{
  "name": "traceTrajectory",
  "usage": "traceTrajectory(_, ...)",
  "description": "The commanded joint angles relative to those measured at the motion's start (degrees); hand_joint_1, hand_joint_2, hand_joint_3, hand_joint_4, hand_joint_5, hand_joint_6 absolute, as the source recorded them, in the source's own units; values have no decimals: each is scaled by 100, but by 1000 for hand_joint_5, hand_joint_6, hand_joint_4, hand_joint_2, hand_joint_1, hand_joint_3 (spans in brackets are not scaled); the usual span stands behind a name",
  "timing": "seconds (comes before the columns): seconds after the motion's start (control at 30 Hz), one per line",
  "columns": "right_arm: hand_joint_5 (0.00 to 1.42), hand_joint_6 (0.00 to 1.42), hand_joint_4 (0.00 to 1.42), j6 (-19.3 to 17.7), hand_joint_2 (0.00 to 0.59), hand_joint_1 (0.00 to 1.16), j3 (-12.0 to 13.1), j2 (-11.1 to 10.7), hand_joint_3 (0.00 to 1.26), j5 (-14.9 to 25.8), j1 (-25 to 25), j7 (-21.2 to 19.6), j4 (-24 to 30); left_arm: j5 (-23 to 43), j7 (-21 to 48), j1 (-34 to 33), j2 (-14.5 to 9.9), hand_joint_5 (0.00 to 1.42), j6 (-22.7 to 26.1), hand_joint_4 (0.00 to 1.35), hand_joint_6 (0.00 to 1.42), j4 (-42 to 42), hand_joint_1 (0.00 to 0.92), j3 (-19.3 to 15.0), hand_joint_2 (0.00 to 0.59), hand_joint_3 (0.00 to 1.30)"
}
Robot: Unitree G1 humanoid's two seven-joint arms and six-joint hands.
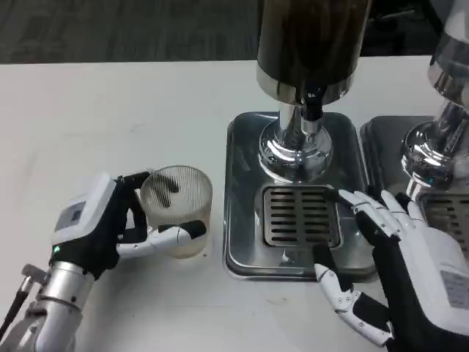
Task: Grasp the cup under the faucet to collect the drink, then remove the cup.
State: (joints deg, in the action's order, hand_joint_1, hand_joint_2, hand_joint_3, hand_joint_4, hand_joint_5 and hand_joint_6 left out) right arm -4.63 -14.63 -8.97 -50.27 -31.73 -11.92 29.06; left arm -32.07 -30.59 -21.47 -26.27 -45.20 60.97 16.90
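Head view. White bench [110,117] fills most of the frame; a strip of dark grey floor runs along the top edge. A drink dispenser [311,44] stands at centre right: dark cylindrical tank on a chrome collar and pedestal, with a small black faucet [314,110] projecting from the front of the collar. Beneath it sits a steel drip tray [245,191] with a slotted grille [300,216]. A second dispenser [440,125] and its tray are partly cut off by the right edge.

Cup [177,209]: on the bench to the left of the drip tray, just beside its rim, not under the faucet. It looks upright. Clear, ribbed plastic, lightly frosted; cannot tell whether there is liquid inside, though the lower part looks faintly tinted.

Left hand [110,227]: fingers wrapped around the cup from its left side, thumb across the front wall, black fingertips visible through the far wall. Closed on the cup. A side grip like this keeps the mouth unobstructed for filling, and leaves the base free to set down.

Right hand [388,257]: lies over the front right corner of the drip tray, fingers spread apart, holding nothing. Fingertips reach toward the grille edge. Judgement: it is waiting near the dispenser, perhaps placed to work the faucet; cannot confirm.

Judgement on stage: cup is gripped but off to the side of the tray, so either filling is not yet done or the cup is already removed; the contents are too unclear to decide.
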Motion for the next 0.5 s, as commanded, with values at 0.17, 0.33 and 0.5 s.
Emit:
traceTrajectory(0.17, 86, 0, 187, -7, 456, 479, 28, -6, 250, 45, 12, -35, 35, 127, -44, 42, -17, 999, -362, 745, 1263, -639, 328, -248, 120, 666)
traceTrajectory(0.33, 86, 0, 189, -6, 456, 479, 29, 10, 250, 40, -27, -53, 68, 87, 104, -79, 95, 1010, -333, 746, 1264, -741, 332, -237, 115, 667)
traceTrajectory(0.5, 86, 0, 195, 8, 456, 480, 9, 62, 250, 14, -69, -80, 127, -13, 284, -325, 324, 1011, -214, 746, 1264, -663, 333, -128, 112, 667)
